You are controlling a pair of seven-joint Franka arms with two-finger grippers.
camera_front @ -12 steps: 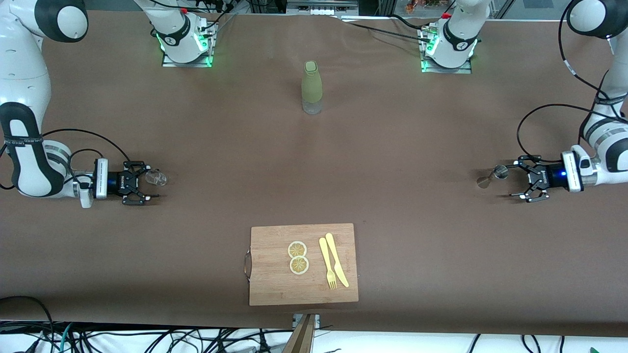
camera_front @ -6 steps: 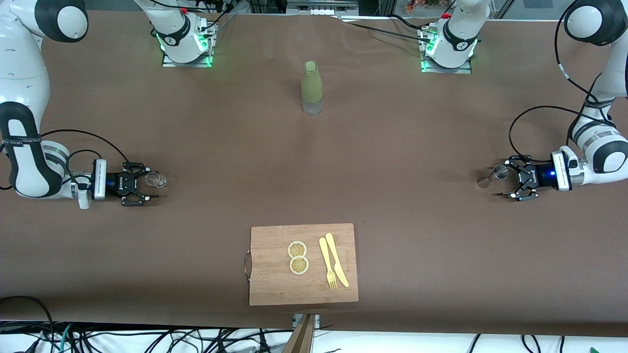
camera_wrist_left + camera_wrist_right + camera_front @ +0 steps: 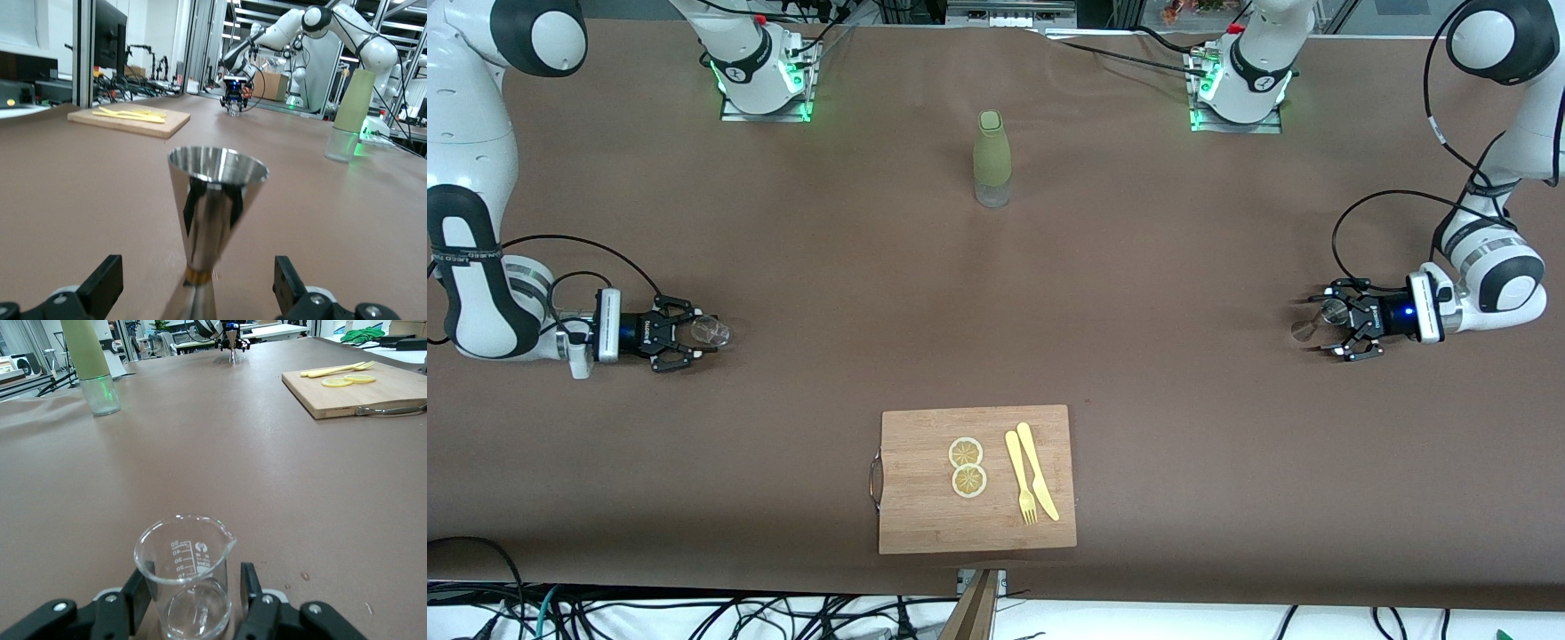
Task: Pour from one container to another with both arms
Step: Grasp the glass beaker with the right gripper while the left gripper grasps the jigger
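— Where was the right gripper (image 3: 698, 336)?
— Low on the table at mid-height of the frame, at the right arm's end, its fingers (image 3: 138, 600) closing in on both sides of the glass beaker (image 3: 713, 330).
— And the left gripper (image 3: 1321, 325)?
— Down at the left arm's end, jaws spread wide, the steel jigger (image 3: 213, 200) upright between them, untouched.
— Anything else?
— A green bottle (image 3: 991, 158) stood upper middle; a cutting board (image 3: 925, 520) lay lower middle.
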